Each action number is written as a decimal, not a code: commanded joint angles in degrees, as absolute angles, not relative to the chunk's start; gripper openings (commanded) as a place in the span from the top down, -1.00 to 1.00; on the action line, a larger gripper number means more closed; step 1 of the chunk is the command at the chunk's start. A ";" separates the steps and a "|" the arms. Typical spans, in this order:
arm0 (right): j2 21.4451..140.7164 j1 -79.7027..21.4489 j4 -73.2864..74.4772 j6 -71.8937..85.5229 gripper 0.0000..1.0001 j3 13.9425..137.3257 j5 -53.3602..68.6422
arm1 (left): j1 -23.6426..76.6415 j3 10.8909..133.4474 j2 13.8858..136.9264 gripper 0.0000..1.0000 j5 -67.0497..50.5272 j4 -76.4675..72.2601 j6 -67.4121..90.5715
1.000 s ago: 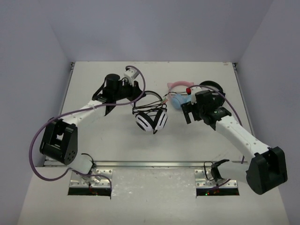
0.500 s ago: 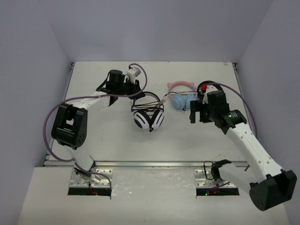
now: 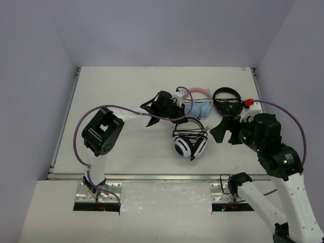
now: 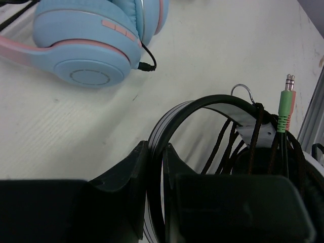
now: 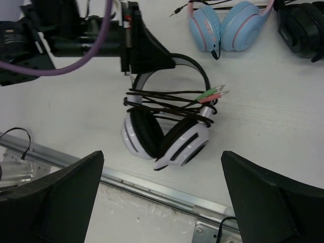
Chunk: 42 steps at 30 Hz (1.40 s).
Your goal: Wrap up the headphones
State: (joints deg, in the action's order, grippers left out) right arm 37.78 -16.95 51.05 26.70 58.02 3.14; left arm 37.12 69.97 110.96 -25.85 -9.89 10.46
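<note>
The headphones are held above the table a little toward 4 o'clock of its middle, ear cups at 6 o'clock and headband arching to 12. From overhead I only make out dark lines across them. My right wrist camera resolves these as the cable, wound in several strands from 9 to 3 o'clock above the cups, with the green and pink plugs poking out at 2 o'clock.

The left gripper comes in from 11 o'clock. Its own camera shows what the overhead view hides: the black headband runs straight through the narrow gap between the fingers, which are pressed in on it from both sides.

The right gripper hovers at 3 o'clock of the headphones, apart from them. Its fingers are spread wide with nothing between them.

The pink-and-blue cat-ear pair lies at 12 o'clock of the headphones, and the all-black pair at 1 o'clock, just beside it. The left wrist view catches only the cat-ear pair.
</note>
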 commanded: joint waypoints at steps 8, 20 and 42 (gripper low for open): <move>33.05 -16.79 57.83 27.25 -0.98 58.71 7.82 | 44.12 84.28 123.65 0.95 -22.58 -16.69 19.68; 30.59 -16.79 57.92 25.84 -0.98 56.78 9.49 | 45.44 86.66 127.97 0.51 -20.31 -13.54 19.42; 31.20 -16.79 55.28 19.08 -0.98 55.10 -6.82 | 45.09 71.64 87.56 -1.00 36.88 10.67 28.13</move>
